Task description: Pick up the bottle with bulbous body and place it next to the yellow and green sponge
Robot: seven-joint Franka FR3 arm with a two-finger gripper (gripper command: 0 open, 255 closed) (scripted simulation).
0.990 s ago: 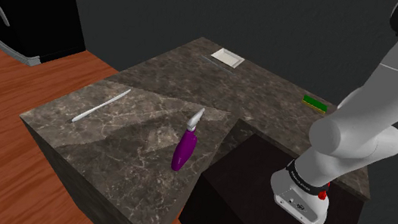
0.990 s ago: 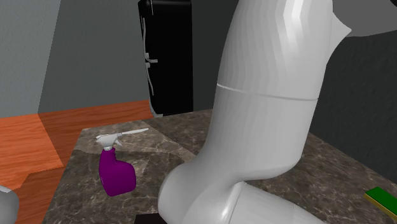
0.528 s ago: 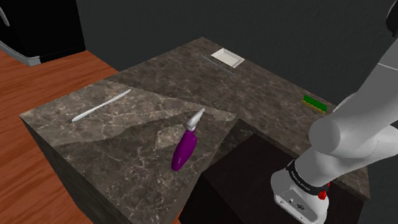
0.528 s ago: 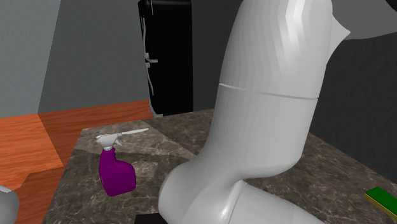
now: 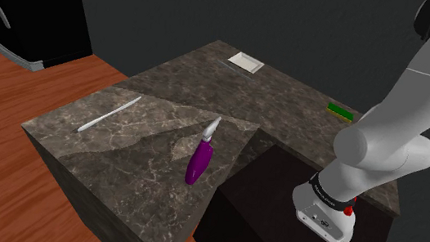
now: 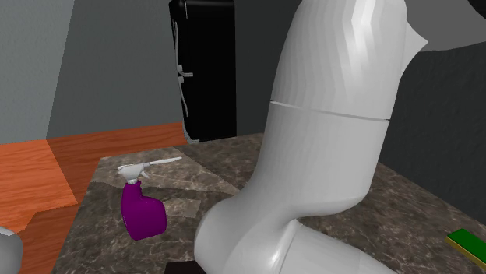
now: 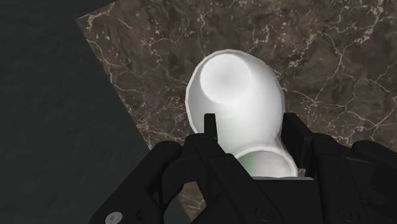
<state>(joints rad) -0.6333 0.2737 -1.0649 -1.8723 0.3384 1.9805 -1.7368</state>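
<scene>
A white bottle with a bulbous body (image 7: 235, 105) is clasped between the two black fingers of my gripper (image 7: 250, 125), which is shut on it. The bottle hangs high above the dark marble counter (image 7: 331, 51), near one of its corners. The yellow and green sponge (image 5: 339, 111) lies flat near the counter's far edge, at the shoulder view's right. It also appears at the lower right of the second exterior view, sponge (image 6: 467, 240). The white arm (image 5: 402, 119) rises from the stand and leaves the shoulder view at the top right.
A purple spray bottle with a white nozzle (image 5: 200, 157) stands on the counter's near part, close to its edge. A long white utensil (image 5: 109, 114) lies to its left. A white square dish (image 5: 246, 61) sits at the far corner. A black fridge (image 6: 204, 70) stands beyond.
The arm's upper link has swung slightly toward the shoulder view's left, and its shadow on the counter has shrunk. The things on the counter have not moved.
</scene>
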